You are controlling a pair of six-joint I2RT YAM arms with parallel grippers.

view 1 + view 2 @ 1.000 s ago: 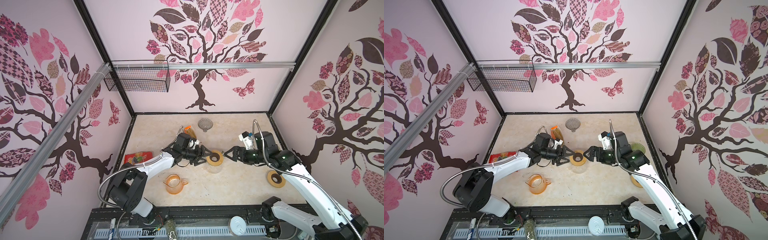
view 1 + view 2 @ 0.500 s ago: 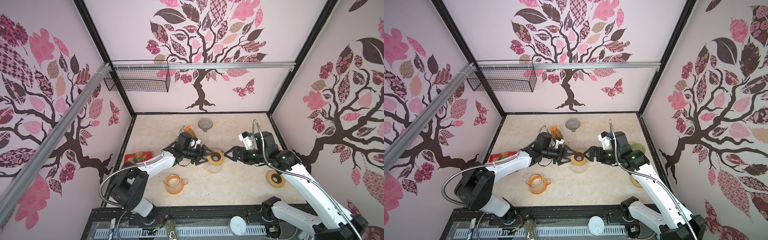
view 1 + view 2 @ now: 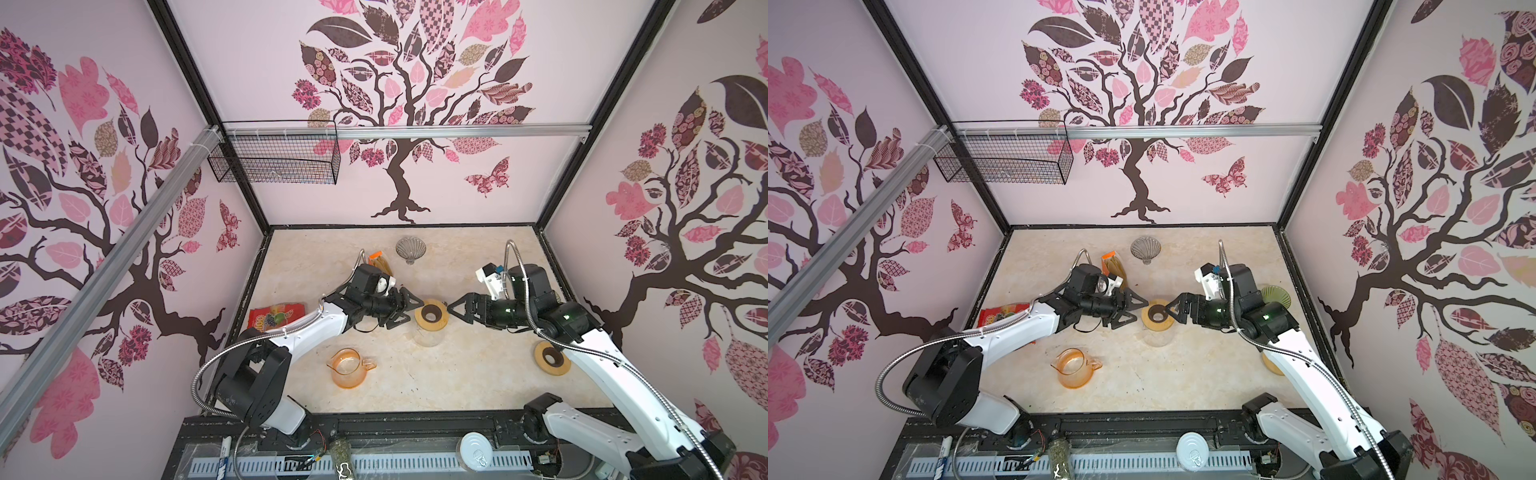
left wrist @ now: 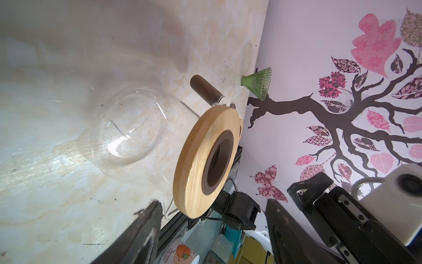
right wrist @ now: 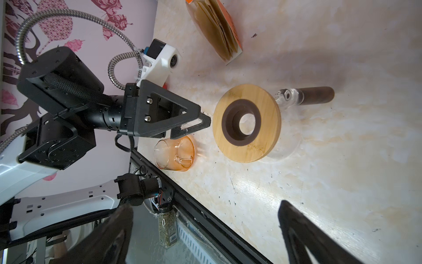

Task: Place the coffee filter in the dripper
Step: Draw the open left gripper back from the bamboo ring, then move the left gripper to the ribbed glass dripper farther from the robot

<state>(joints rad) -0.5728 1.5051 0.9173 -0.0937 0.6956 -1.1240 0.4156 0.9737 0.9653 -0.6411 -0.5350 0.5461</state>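
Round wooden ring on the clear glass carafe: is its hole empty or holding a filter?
Empty: round wooden ring has a see-through hole; brown paper filters lie in their orange packet.

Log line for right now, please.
left gripper open | right gripper open | both flanking wooden ring on carafe | filter pack on table, nothing held

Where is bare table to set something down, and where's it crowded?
Bare: front stretch between orange pitcher and spare wooden ring; back left corner beside filter packet. Crowded: centre, left gripper and right gripper flanking the carafe.
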